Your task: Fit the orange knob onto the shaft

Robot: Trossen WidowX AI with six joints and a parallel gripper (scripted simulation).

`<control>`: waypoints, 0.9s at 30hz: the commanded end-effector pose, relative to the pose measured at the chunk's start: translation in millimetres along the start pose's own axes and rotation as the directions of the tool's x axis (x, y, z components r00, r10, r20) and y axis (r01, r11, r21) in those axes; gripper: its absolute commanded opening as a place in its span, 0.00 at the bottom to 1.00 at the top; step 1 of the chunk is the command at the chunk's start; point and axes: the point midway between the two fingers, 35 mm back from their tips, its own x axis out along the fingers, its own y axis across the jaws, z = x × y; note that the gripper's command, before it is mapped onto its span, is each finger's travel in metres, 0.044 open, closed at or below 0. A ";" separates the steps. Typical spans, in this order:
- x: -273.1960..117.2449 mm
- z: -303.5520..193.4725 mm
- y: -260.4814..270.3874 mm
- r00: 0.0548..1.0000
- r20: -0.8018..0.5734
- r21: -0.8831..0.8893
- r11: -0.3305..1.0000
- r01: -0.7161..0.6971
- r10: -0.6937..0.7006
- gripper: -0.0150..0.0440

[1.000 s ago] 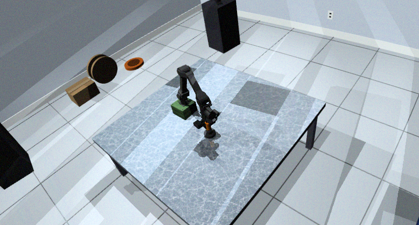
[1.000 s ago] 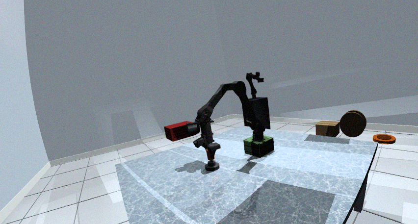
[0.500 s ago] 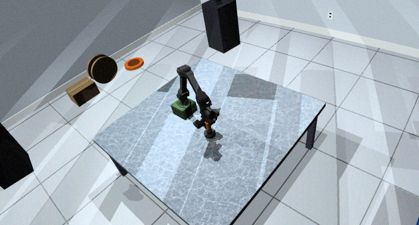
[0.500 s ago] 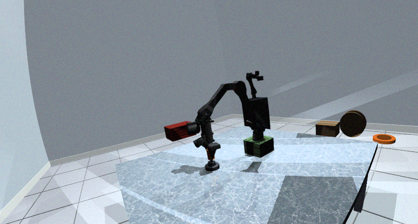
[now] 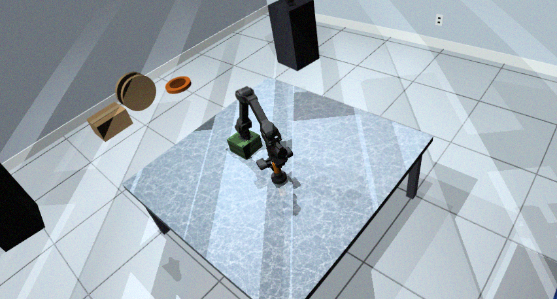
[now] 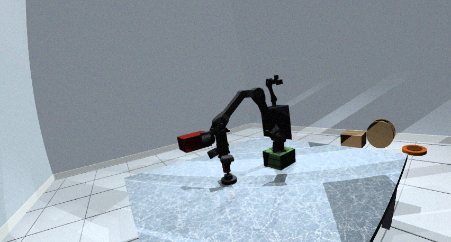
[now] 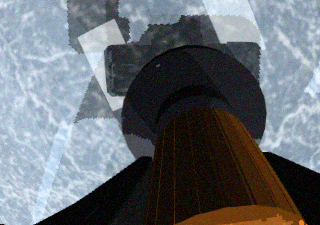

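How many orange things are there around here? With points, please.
2: a tapered knob (image 5: 276,168) (image 6: 226,169) (image 7: 200,165) above the round pedestal (image 5: 278,178) (image 6: 228,180) (image 7: 195,75), and a ring (image 5: 167,88) (image 6: 414,153) beyond the table. Others may be hidden.

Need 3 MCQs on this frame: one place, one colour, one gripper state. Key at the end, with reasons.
1. Where is the orange knob?
A) on the floor tiles
B) over the round pedestal
C) on top of the green block

2. What colour is the block under the arm's base?
A) green
B) white
C) yellow

3. The gripper is:
A) open, holding nothing
B) shut on the red box
C) shut on the knob

1 B: the orange knob stands above the round pedestal in the top view.
2 A: the block shows green in the top and exterior views.
3 C: the gripper's fingers flank the knob in the wrist view.
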 end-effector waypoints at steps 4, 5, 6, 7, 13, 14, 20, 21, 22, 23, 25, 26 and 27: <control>1.9 0.8 0.2 1.000 0.002 0.011 1.000 -0.002 0.002 0.25; 2.0 0.6 0.2 1.000 0.002 0.011 1.000 -0.002 0.002 0.25; 2.1 0.4 0.2 1.000 0.002 0.011 1.000 -0.002 0.002 0.25; 2.3 0.1 0.2 1.000 0.002 0.011 1.000 -0.002 0.002 0.25; 0.8 -2.8 0.3 1.000 0.001 0.011 1.000 -0.002 0.002 0.25; -0.3 -3.3 0.4 1.000 0.001 0.011 1.000 -0.002 0.002 0.25; -2.3 -4.2 0.6 1.000 0.001 0.065 0.998 -0.002 0.002 0.25; -2.5 -4.3 0.6 1.000 0.001 0.097 0.995 -0.002 0.002 0.25; -2.7 -4.3 0.6 1.000 0.001 0.135 0.991 -0.002 0.002 0.25; -3.0 -4.1 0.6 1.000 0.001 0.178 0.984 -0.002 0.002 0.25; -2.9 -3.5 0.6 1.000 0.001 0.219 0.976 -0.002 0.002 0.25; -2.7 -3.4 0.7 1.000 0.001 0.219 0.976 -0.002 0.002 0.25; -2.5 -3.1 0.7 1.000 0.001 0.219 0.976 -0.002 0.002 0.25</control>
